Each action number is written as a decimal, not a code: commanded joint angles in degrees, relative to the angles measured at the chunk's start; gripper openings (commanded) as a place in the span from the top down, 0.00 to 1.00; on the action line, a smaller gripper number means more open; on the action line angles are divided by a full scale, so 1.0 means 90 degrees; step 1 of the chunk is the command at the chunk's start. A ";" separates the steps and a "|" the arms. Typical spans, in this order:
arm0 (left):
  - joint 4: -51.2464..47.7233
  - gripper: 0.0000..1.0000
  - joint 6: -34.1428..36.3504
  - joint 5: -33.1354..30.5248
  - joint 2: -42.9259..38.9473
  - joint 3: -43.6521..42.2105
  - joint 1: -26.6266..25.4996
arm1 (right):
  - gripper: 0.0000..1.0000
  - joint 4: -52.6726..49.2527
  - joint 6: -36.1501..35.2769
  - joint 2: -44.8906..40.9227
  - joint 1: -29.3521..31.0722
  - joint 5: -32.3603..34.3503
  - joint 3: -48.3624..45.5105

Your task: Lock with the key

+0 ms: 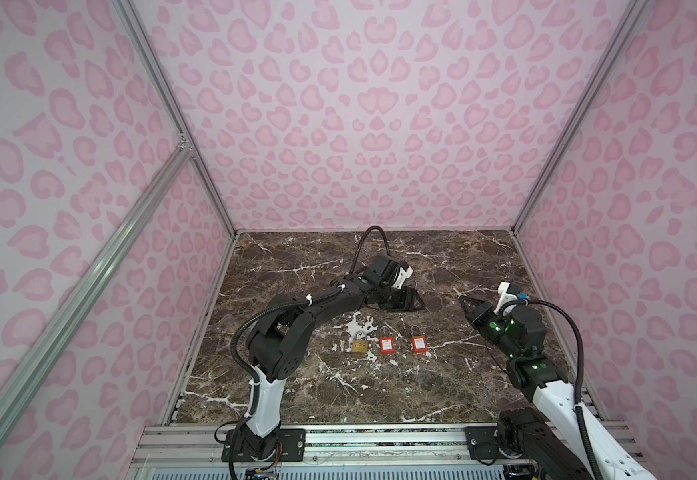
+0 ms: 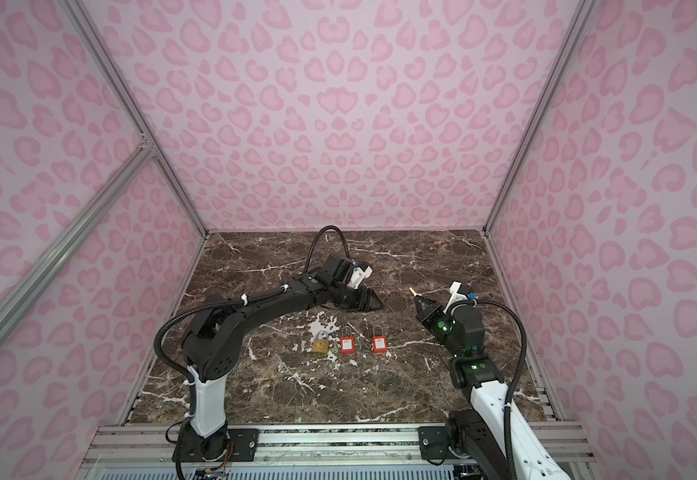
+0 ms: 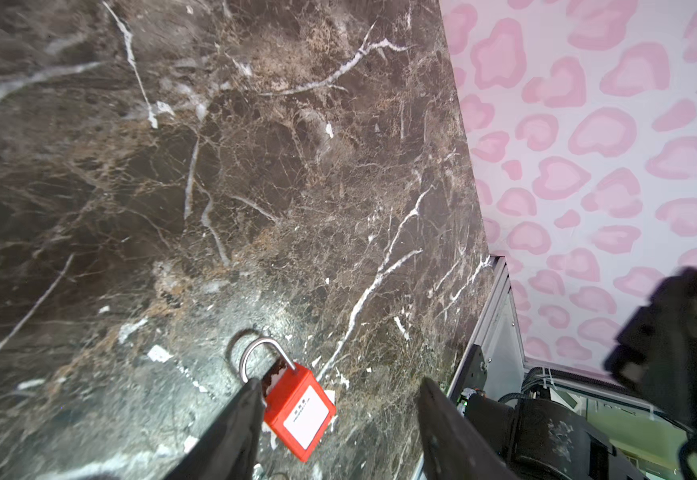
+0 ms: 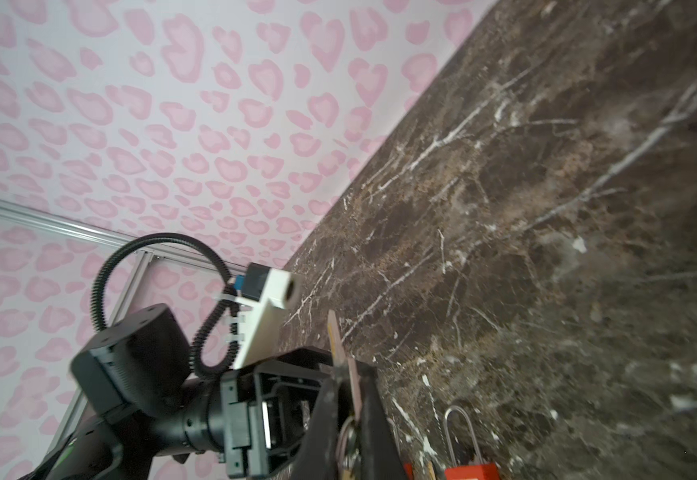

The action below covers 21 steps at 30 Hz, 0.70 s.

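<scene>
Top views, marble tabletop (image 1: 421, 386): I see the dark veined slab filling the lower middle of both frames, with pink-patterned walls around it.
Left arm (image 1: 280, 332): reaches from the lower left up toward frame centre.
Right arm (image 1: 517, 328): rises from the lower right, bent in toward centre.
Left gripper (image 1: 411, 302): at frame centre, above the row of padlocks and apart from them. In the left wrist view its fingers (image 3: 234, 428) stand partway spread and grip nothing. One red padlock lies on the slab beside one finger.
Right gripper (image 2: 418, 300): right of centre, clamped tight on the key.
Brass padlock (image 1: 360, 345): flat on the slab below centre, leftmost of three in a row, shackle toward the top of frame.
Red padlocks (image 1: 387, 344): two, side by side just right of the brass one. The second red padlock (image 1: 419, 343) ends the row. I cannot tell whether any shackle is latched.
Key (image 2: 412, 289): its brass blade pokes past the right gripper's tips, off the slab. In the right wrist view I see it pinched between the fingers (image 4: 335, 336).
</scene>
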 commanded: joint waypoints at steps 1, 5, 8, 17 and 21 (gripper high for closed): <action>0.0078 0.38 -0.0079 -0.0116 -0.0219 -0.0098 0.0086 | 1.00 0.0131 0.0530 0.0010 0.0121 0.0243 -0.0307; 0.0097 0.38 -0.0115 -0.0196 -0.0428 -0.0213 0.0221 | 0.99 0.0097 0.0616 0.0133 0.0483 0.0645 -0.0475; 0.0112 0.38 -0.0129 -0.0177 -0.0511 -0.0257 0.0316 | 0.99 0.0220 0.0720 0.0403 0.0820 0.0823 -0.0582; 0.0233 0.38 -0.0206 -0.0203 -0.0667 -0.0536 0.0375 | 0.99 0.0376 0.1337 0.1067 0.1657 0.1409 -0.0830; 0.0230 0.38 -0.0197 -0.0176 -0.0676 -0.0580 0.0393 | 0.98 0.0456 0.1716 0.1210 0.1852 0.1626 -0.0977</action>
